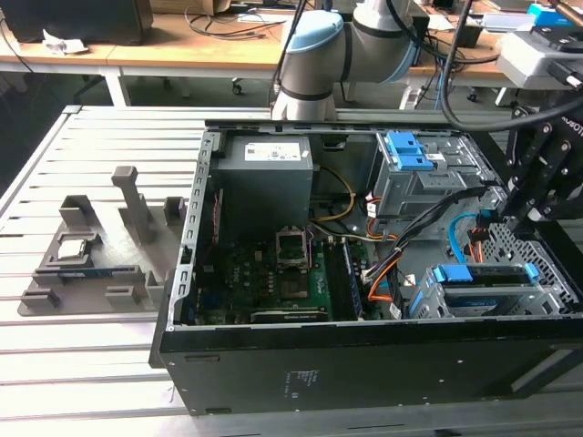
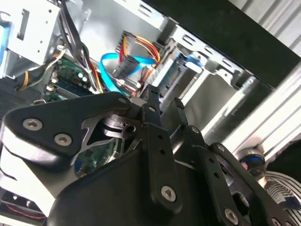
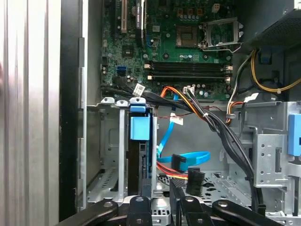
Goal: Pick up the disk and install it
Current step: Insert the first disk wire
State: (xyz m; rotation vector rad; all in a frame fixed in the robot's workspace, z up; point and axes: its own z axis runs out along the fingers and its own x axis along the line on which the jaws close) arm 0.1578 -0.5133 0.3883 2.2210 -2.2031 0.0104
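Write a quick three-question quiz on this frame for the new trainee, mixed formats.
1. True or false: the gripper is shut on the disk.
2. Where is the disk? A) on the grey fixture on the table; B) slotted in the drive cage inside the computer case; C) on top of the power supply.
3. Fill in: the flat data cable looping beside that cage is ___.
Key: 1 false, the gripper is open and holds nothing; 2 B; 3 blue.
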